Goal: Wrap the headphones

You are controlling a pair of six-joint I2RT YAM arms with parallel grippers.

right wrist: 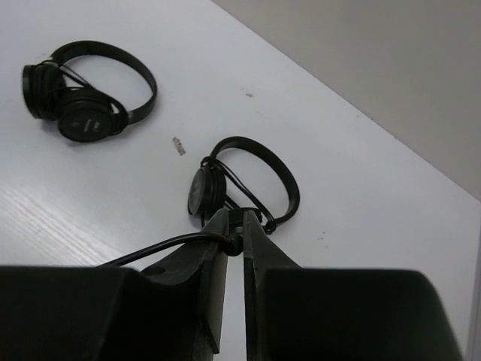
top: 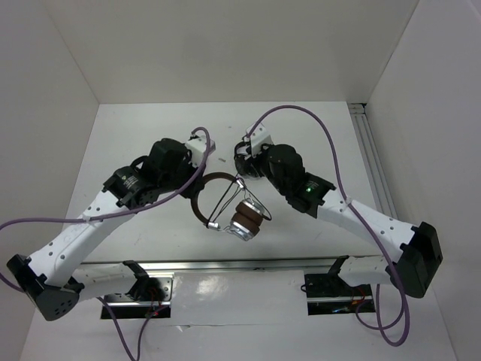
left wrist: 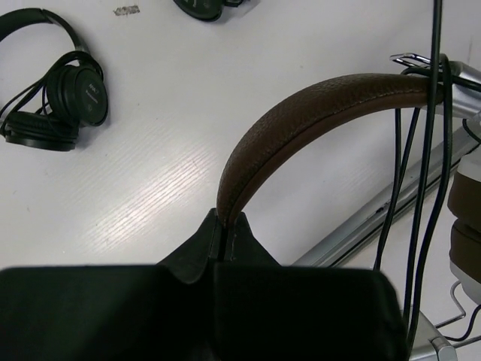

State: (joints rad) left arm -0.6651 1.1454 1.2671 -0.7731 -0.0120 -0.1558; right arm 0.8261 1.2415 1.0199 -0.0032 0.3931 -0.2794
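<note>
The headphones [top: 244,218] hang over mid-table, between your two grippers and just near of both. The brown headband [left wrist: 316,105] arches leftward from the silver earcups [top: 248,229], which sit on the near-right side. The earcups hang in the air above the table [top: 135,135].

Your left gripper [left wrist: 226,226] is clamped on the left part of the headband, with the fingers pressed together on the leather. Several strands of the thin black cable [right wrist: 161,246] hang across the far-right end of the headband.

Your right gripper [right wrist: 235,239] is just far-right of the headphones. It pinches the cable between its closed fingers.

One black pair [right wrist: 242,180] lies on the table just beyond those fingers. A second black pair [right wrist: 86,94] lies well to its left.
</note>
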